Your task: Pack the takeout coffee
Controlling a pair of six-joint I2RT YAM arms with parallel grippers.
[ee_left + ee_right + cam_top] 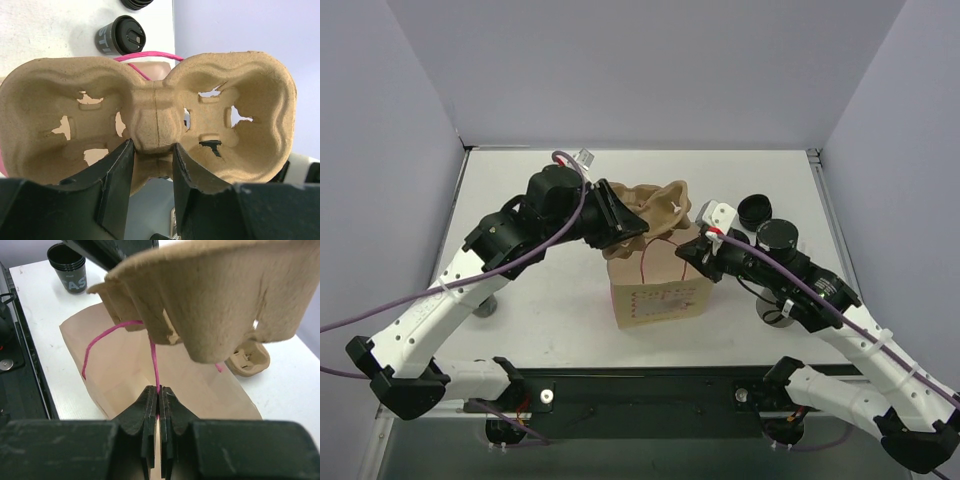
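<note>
Top view: the left claw [620, 225] is partly open, clamped on the brown pulp tray [655, 205] and holding it in the air over the paper bag [660, 290]. 1 lidded coffee cup [778, 236] stands on the tabletop [570, 320] at 2 o'clock from the bag.

Left wrist: the jaws grip the tray's middle ridge, and the cup [120, 36] is at 11 o'clock.

Right wrist: the right claw [158, 390] is pinched fully together on the bag's pink handle [152, 355]. At 10 o'clock there's what looks like a stack of dark cups [70, 270], hard to tell.
</note>
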